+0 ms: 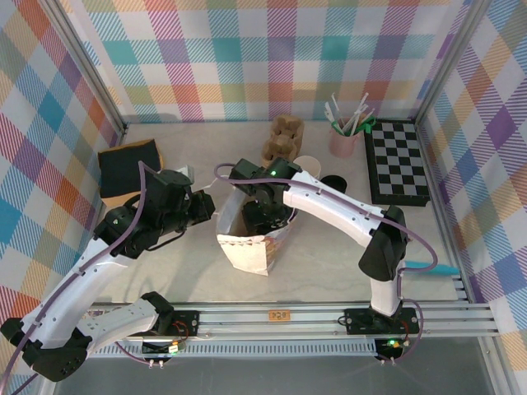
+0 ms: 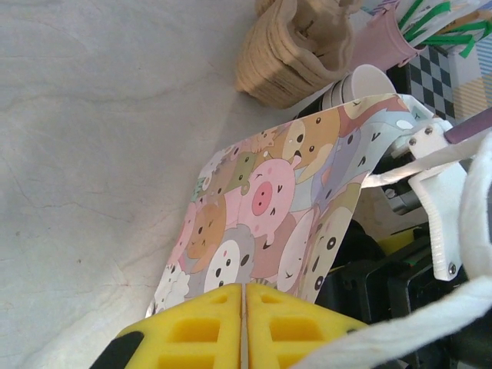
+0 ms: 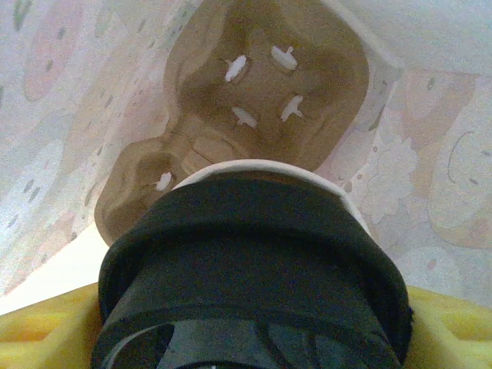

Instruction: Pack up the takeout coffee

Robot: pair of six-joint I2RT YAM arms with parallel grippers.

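Takeout coffee point(image 3: 254, 246) clamped in my right gripper point(image 3: 250, 342): lower straight into carrier point(image 3: 254, 84) well while my left gripper point(image 2: 244, 323), pinched on the bag point(image 2: 269, 192) handle, steadies it.

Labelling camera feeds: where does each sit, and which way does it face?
Top: above, behind the bases, looking down on both arms and the paper bag.
Left wrist: on the left gripper, facing the bag's outside; its yellow fingers show.
Right wrist: on the right gripper, looking into the bag past the coffee cup; yellow fingers show.
Shared: the bag.
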